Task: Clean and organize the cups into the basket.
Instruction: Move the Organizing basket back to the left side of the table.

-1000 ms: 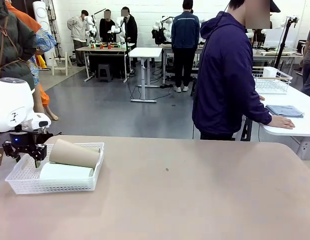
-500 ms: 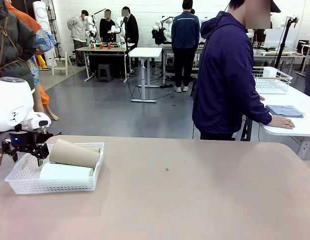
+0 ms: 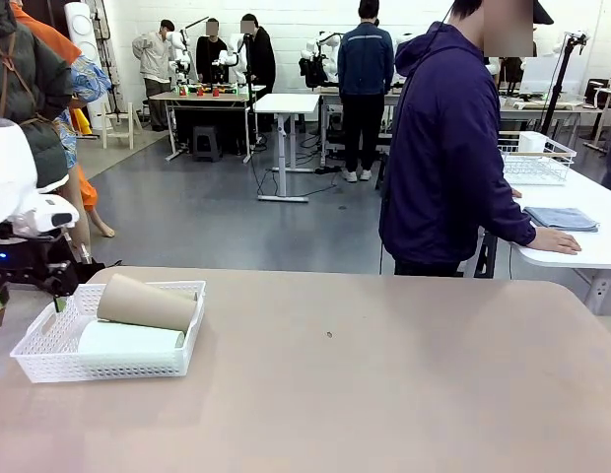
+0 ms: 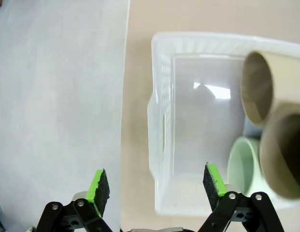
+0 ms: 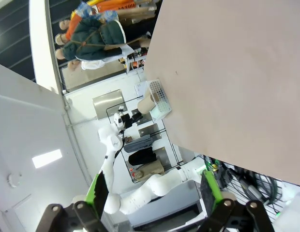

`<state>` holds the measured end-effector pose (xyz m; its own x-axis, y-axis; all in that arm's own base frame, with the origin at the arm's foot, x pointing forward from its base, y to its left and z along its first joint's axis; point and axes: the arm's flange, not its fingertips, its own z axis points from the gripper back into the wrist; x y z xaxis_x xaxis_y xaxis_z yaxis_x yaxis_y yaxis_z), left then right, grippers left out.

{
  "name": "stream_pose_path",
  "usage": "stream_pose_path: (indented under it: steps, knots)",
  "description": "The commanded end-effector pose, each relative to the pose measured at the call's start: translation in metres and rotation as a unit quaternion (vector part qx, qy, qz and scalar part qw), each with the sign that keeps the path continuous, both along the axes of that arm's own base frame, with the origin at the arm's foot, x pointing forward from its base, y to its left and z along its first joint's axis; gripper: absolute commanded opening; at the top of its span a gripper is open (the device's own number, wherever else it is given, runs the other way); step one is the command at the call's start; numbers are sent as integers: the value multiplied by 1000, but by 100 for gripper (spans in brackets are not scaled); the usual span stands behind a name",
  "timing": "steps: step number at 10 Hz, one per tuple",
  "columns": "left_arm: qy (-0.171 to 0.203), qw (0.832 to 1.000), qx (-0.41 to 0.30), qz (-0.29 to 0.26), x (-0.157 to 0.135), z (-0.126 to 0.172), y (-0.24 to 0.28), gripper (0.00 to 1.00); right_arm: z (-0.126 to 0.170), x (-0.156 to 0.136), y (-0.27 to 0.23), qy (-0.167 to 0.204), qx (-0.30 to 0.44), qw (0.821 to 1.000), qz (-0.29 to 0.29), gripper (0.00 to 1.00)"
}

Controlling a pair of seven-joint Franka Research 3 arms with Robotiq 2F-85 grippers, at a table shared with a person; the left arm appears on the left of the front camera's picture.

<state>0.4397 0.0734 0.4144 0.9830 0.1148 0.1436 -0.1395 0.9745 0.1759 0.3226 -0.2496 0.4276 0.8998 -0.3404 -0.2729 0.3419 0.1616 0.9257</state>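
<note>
Left gripper (image 4: 155, 182) is spread wide with nothing in it, hanging above the near end wall of the white basket (image 4: 159, 121). The basket sits at the table's (image 3: 384, 394) left edge with all three cups lying inside: the mint one and a tan one at the bottom and the other tan one (image 4: 280, 96) stacked over them. Right gripper (image 5: 151, 189) is wide open too, well away from the basket.

Tabletop (image 3: 384, 394) lay bare from basket (image 3: 49, 370) to right edge, open for passage. Basket sat at left edge; stacked cups (image 3: 146, 303) blocked its right half, left half (image 4: 198, 121) stayed free. Person (image 3: 448, 148) stood beyond far edge.
</note>
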Motion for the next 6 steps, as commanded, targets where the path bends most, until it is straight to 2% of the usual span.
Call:
stream_pose_path:
  steps: [1,2,4,5,6]
  knots:
    - [-34,999,32,13,-57,32,-19,100,1,-2,4,0,-1,1000,-2,100]
    - [-49,998,40,13,-76,43,-25,100,1,-2,4,0,-1,1000,-2,100]
    - [-53,998,29,24,-81,45,-28,100,1,-2,4,0,-1,1000,-2,100]
    - [-99,990,34,94,-67,33,-36,100,1,-2,4,0,-1,1000,-2,100]
    - [-55,998,25,7,-80,58,-28,100,1,-2,4,0,-1,1000,-2,100]
